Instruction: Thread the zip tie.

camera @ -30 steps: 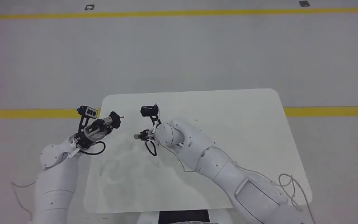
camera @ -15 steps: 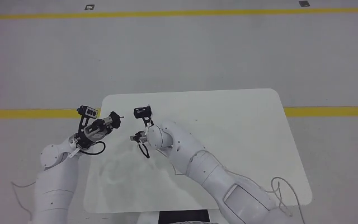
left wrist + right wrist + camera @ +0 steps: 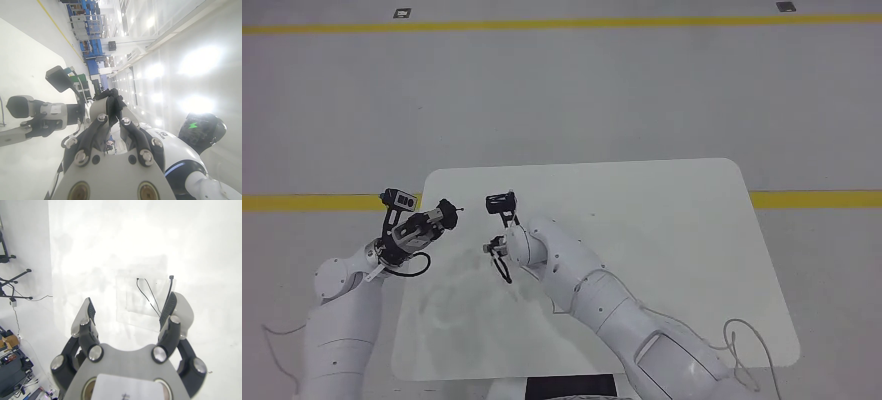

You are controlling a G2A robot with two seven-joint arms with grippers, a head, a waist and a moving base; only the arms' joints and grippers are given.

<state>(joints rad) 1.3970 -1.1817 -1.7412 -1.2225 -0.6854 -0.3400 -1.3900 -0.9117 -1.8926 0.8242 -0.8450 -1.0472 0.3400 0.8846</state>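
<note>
My left gripper (image 3: pixel 449 213) is held up at the table's left edge, shut on a black zip tie (image 3: pixel 113 106) that runs up between its fingers. A short way to its right, my right gripper (image 3: pixel 489 245) hangs open over the table (image 3: pixel 662 230), nothing between its fingers (image 3: pixel 168 306). The left wrist view shows that right gripper (image 3: pixel 11 124) from the side. Below the right gripper (image 3: pixel 130 298), thin black zip ties (image 3: pixel 149 294) lie on the table, one with its head (image 3: pixel 171 276) showing past a fingertip.
A clear plastic sheet (image 3: pixel 132 313) lies under the loose ties. The table's left edge (image 3: pixel 50 275) runs close by, with chair legs and cables on the floor beyond. The right and far parts of the table are bare.
The right arm shifted a little to the left toward the left gripper, then eased slightly back. The left arm has stayed where it was.
</note>
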